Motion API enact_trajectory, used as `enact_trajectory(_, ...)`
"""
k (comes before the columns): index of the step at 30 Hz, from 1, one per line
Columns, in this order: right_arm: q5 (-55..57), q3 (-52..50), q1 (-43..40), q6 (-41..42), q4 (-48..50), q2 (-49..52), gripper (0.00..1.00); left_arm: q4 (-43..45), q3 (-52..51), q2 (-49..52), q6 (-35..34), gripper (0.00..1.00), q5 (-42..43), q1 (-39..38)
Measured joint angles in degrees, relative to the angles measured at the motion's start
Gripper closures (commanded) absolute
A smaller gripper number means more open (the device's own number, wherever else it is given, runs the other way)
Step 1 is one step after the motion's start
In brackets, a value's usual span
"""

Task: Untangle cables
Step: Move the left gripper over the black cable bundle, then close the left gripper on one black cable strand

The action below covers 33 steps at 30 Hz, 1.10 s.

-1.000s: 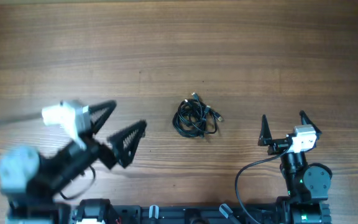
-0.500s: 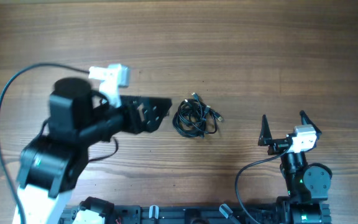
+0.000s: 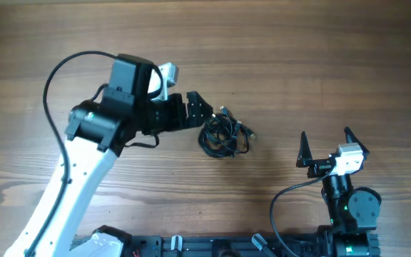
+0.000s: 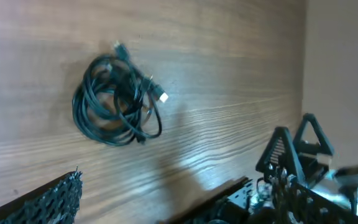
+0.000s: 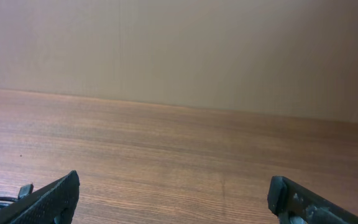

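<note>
- The cables [image 3: 223, 135] lie as one small tangled coil about mid-way along the wooden table [image 3: 298, 57]; a pale-tipped plug pokes out on the coil's right; nothing grips them.
- The left gripper [image 3: 200, 113] hangs high above the coil, over its far-left edge, turned on its side; I take that as lining up to pinch a strand from the side; it is still well clear of the cord.
- It looks released and empty; its wrist view shows one ribbed finger [image 4: 45, 200] in the lower-left corner, the other lost among dark shapes at lower right.
- The right gripper [image 3: 325, 145] rests near its base, right of the coil and well apart from it, fingers splayed wide, holding nothing; probably parked there until there is a second end to pull.
- How many cords make up the coil, and where they cross, is too fine to make out.
</note>
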Motion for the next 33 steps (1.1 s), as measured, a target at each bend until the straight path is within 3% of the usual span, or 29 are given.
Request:
enact_trajectory(10,0.00,0.00,0.00,0.00,0.00,0.00,0.00,0.48,0.02,14.51,-18.88,0.00,-3.26,-10.62)
enact_trajectory(17,0.00,0.00,0.00,0.00,0.00,0.00,0.00,1.66,0.02,21.11,-40.35,0.02,-13.44,-17.94)
enact_trajectory(19,0.00,0.00,0.00,0.00,0.00,0.00,0.00,5.51,0.02,22.95,-44.72,0.14,-15.30,-19.54)
enact_trajectory(24,0.00,0.00,0.00,0.00,0.00,0.00,0.00,9.31,0.02,25.70,-51.93,0.17,-17.73,-19.89)
enact_trajectory(33,0.00,0.00,0.00,0.00,0.00,0.00,0.00,9.73,0.02,28.76,-55.15,0.49,-18.75,-20.26)
